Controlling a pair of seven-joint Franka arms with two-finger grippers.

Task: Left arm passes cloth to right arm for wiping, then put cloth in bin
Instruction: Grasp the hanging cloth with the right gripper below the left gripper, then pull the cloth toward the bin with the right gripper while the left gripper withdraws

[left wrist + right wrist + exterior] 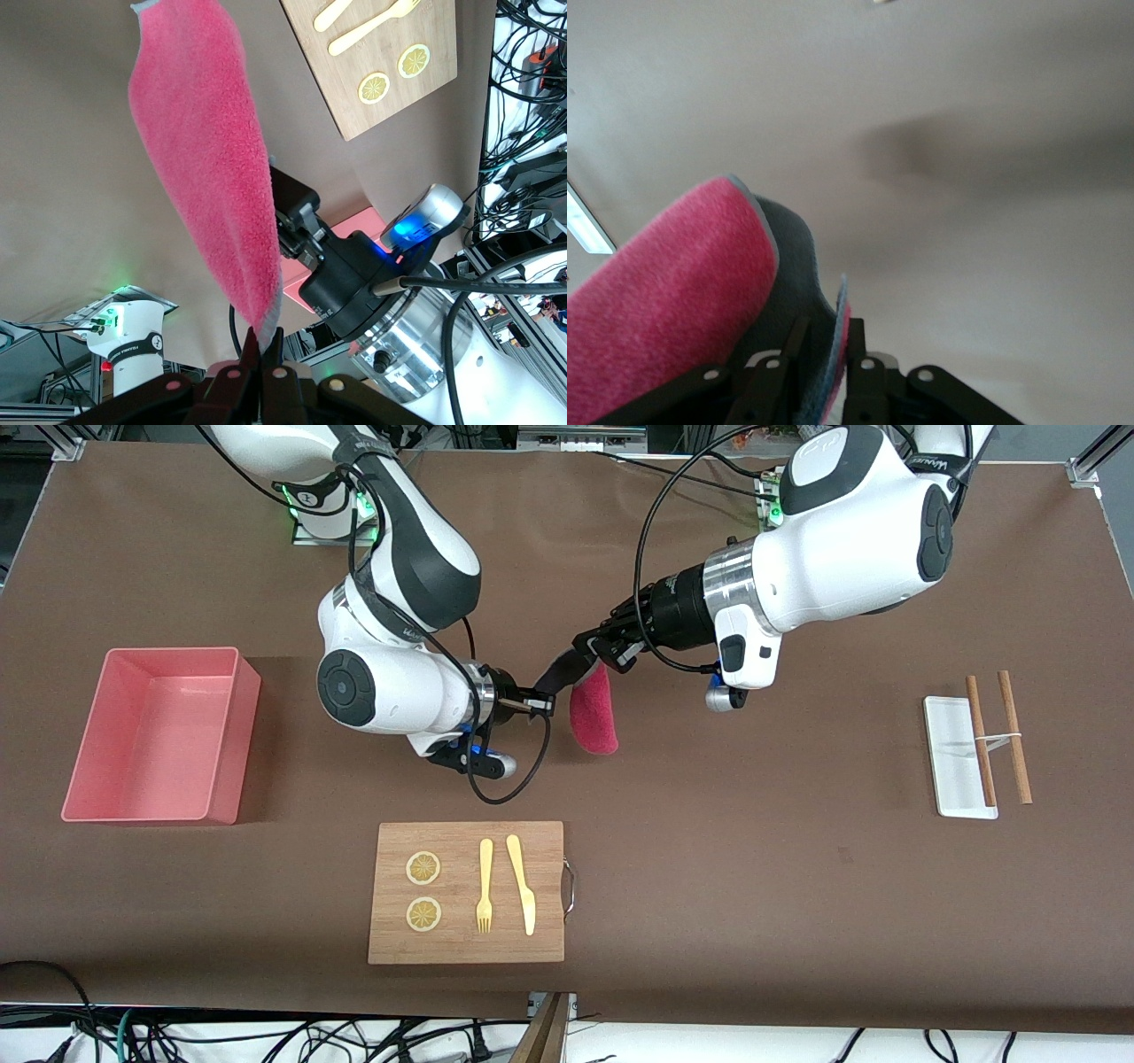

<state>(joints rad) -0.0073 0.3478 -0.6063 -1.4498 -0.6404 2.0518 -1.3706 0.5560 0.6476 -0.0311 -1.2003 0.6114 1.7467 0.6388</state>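
Above the desk's middle, the left gripper (592,654) pinches the cloth (594,713) by its top edge so it hangs free for handover. The right gripper (542,701) is closing its fingers around the cloth's edge. Nothing lies in the bin (159,735) at the right arm's end.

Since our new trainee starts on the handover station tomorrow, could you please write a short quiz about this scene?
1. True or false: the small crimson-pink cloth is gripped by the fingers of both the left gripper and the right gripper.
2. What lies on the rectangular wooden cutting board?
A. Two round lemon slices, a yellow fork and a yellow knife
B. A pair of scissors
C. A folded towel
3. Fill in: the salmon-pink rectangular plastic bin stands toward the ___ arm's end of the table.

Key: 1 false; 2 A; 3 right.
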